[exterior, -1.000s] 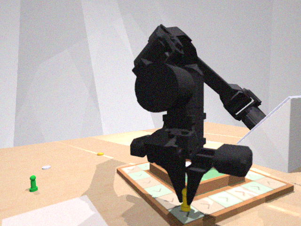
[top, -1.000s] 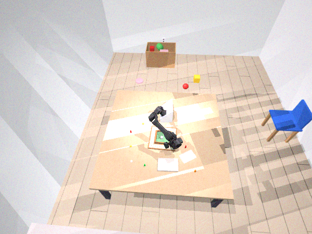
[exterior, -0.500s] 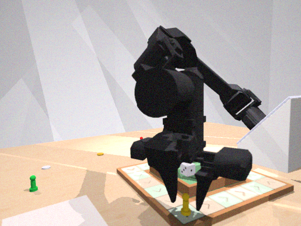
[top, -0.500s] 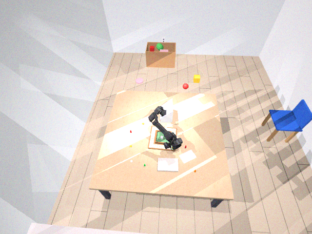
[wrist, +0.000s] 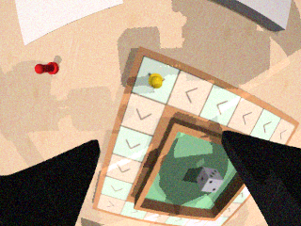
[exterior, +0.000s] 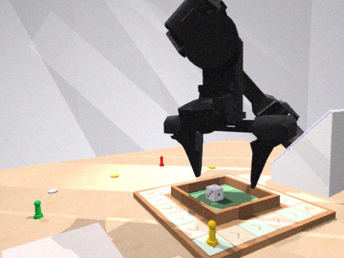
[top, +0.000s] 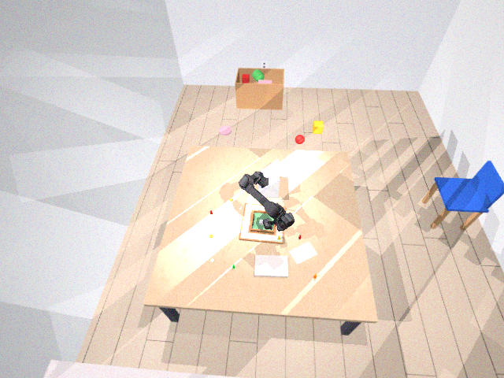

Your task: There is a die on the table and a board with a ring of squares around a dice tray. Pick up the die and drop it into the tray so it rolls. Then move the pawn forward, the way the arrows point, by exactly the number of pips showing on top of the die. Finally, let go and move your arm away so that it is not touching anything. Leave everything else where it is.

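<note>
Our gripper (top: 268, 224) (exterior: 225, 181) (wrist: 161, 142) stands wide and empty near the dice tray (exterior: 245, 208) (wrist: 155, 176). The yellow pawn (top: 279, 237) (exterior: 212, 234) (wrist: 155, 80) stands upright on the board's (top: 260, 240) (exterior: 277, 237) (wrist: 104, 171) corner square; the die (top: 261, 221) (exterior: 214, 192) (wrist: 210, 179) sits inside the tray. We should lift straight up, clearing walls and die.

From here the arm (top: 262, 199) (exterior: 222, 58) is black all over, with bulky rounded joints, slimmer straight links and a few angular housings. Its tool (exterior: 225, 181) (wrist: 161, 142) has two dark fingers, broad up top and tapering to narrow, blunt tips. Small square tabs jut out above it.
</note>
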`<state>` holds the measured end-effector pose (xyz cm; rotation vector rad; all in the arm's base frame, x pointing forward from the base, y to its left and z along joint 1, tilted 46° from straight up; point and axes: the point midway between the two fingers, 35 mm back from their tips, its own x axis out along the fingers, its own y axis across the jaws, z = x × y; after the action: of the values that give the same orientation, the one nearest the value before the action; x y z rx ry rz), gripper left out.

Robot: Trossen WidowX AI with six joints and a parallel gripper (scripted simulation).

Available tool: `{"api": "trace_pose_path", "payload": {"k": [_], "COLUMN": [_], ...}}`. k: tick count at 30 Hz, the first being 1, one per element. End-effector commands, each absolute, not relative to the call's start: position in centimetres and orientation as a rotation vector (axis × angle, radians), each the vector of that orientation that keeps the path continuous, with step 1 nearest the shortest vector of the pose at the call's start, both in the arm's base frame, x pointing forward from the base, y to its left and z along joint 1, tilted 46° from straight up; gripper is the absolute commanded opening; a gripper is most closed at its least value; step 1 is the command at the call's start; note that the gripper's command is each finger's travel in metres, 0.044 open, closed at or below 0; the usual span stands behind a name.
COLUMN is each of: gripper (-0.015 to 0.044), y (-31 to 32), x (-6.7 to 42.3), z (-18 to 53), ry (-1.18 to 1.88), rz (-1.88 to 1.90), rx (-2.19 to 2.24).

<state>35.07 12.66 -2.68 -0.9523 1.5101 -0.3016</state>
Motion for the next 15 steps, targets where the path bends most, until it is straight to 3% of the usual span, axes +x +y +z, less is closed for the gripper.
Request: {"api": "trace_pose_path", "payload": {"k": [1, 7, 8, 15], "gripper": [0.0440, 0.0440, 0.0440, 0.0440], "y": [13.6, 11.7, 13.4, 13.4], "x": [30.0, 21.6, 26.5, 26.5], "z": [1.1, 5.0, 3.0, 3.0], "ry": [1.473, 1.432, 1.447, 1.447], "rz": [-0.349, -0.458, -0.388, -0.388], "rx": [-0.873, -0.755, -0.822, -0.822]}}
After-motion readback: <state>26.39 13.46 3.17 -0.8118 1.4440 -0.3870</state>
